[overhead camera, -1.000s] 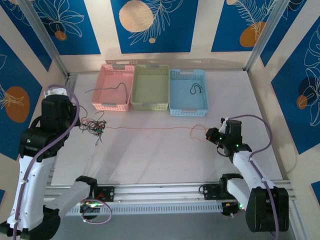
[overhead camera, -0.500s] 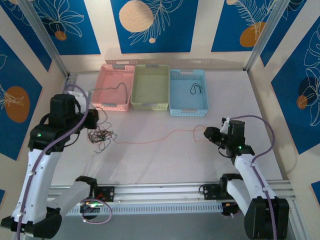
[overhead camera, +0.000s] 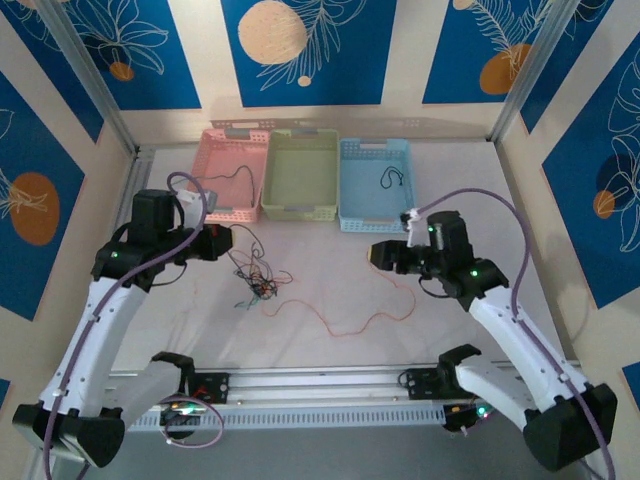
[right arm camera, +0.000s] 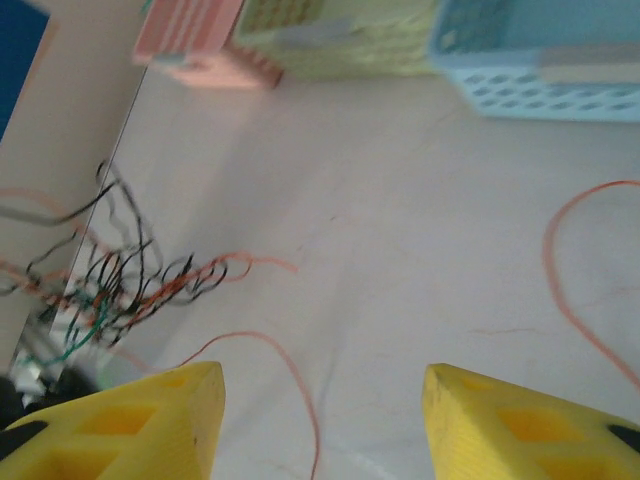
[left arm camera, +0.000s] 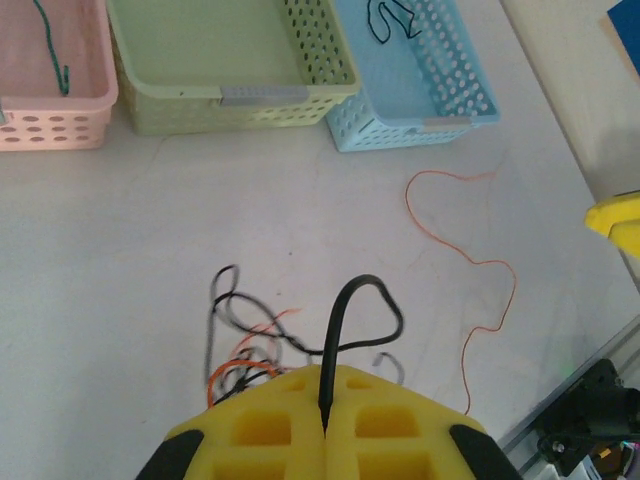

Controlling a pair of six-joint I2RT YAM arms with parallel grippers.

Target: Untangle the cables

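Your left arm reaches in from the left side, elbow high and forearm roughly level, with the left gripper pointing toward the middle of the white table. In the left wrist view its yellow pads are pressed together on a thin black cable, which rises out of the seam and arches into a loop. It is pinched, not loose. Your right arm mirrors that pose, bent inward with the right gripper aimed left. In the right wrist view its yellow fingers stand wide apart, holding nothing.

The tangle of thin black and orange-red cables lies on the table near the left gripper, between the two grippers but closer to the left one. A long loose orange-red wire trails from it in slack curves toward the right gripper.

Three perforated plastic baskets sit side by side along the far edge — a pink basket, a pale green basket and a light blue basket. A dark wire lies in the pink one, and a small coiled black wire lies in the blue one.
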